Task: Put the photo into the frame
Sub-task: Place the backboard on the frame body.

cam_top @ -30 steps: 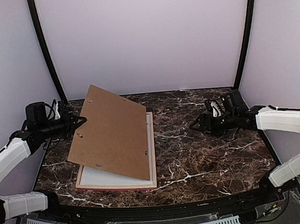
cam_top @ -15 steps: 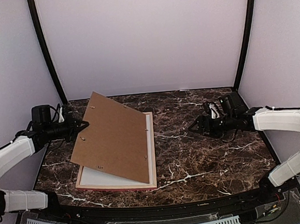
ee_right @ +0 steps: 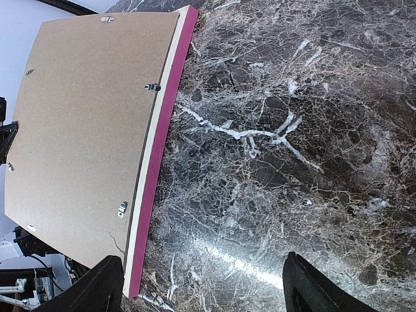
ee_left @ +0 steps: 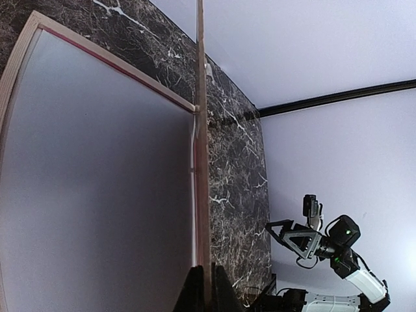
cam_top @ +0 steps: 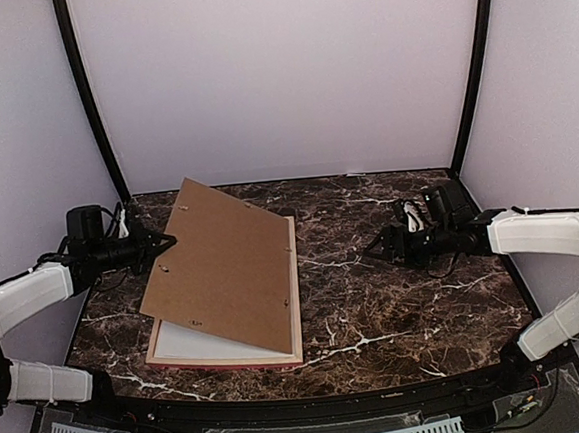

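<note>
Left claw (cam_top: 166, 241): clenched, it is pinching the left edge of the brown backing board (cam_top: 229, 271) between its fingertips, above the table.

Backing board: it is stretching away from the left claw toward 3 o'clock in the top view. It is sitting tilted, with the gripped edge raised and the opposite edge low along the frame's right rail. Whether that edge is touching the rail I cannot tell for certain. Small metal tabs are showing on its upper side.

Photo (cam_top: 194, 342): it is lying flat inside the frame, plain white back up, beneath the lifted board. From the left claw it is sitting at about 5 o'clock, and a white strip is showing at the near left corner. In the left wrist view it is filling the opening under the board.

Frame (cam_top: 294, 276): it is lying face down on the table at about 4 o'clock from the left claw. Its pale wood back is facing up, and its pink-red face is showing along the near edge.

Right claw (cam_top: 380, 244): released, its fingers are spreading wide and gripping nothing. It is hovering over bare marble and pointing toward 9 o'clock. The frame and photo are lying well apart from it in that direction.

Table (cam_top: 397, 308): dark veined marble, it is carrying the frame.
</note>
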`<state>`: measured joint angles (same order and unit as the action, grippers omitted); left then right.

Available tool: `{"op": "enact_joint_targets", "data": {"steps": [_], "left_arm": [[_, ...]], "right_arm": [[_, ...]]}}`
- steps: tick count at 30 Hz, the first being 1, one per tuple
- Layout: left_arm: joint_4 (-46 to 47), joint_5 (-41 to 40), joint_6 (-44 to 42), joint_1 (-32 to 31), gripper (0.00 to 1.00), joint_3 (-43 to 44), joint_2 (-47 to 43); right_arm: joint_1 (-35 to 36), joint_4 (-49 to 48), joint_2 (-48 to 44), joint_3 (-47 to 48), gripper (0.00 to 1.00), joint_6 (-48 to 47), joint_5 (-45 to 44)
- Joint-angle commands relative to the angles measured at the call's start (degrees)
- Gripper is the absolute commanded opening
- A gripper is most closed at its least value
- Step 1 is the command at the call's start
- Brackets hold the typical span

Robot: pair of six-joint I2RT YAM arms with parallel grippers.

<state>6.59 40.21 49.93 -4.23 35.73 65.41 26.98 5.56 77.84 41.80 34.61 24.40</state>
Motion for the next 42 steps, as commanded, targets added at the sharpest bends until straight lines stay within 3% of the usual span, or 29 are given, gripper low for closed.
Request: {"op": "enact_joint_targets", "data": {"steps": [1, 21, 42], "left_arm": [[6.1, 3.1, 1.0, 0.4, 0.00, -0.2, 0.1], [1.3, 0.5, -1.3, 0.4, 0.00, -1.2, -3.1], [4.0, 1.1, 1.0, 0.3, 0.00, -5.1, -2.7]], "right_arm": [[-0.3, -2.1, 0.1, -0.8, 0.86, 0.0, 0.2], [-0.3, -2.4, 0.6, -0.6, 0.86, 0.0, 0.2], [-0.3, -3.1, 1.9, -0.3, 0.86, 0.0, 0.5]]}}
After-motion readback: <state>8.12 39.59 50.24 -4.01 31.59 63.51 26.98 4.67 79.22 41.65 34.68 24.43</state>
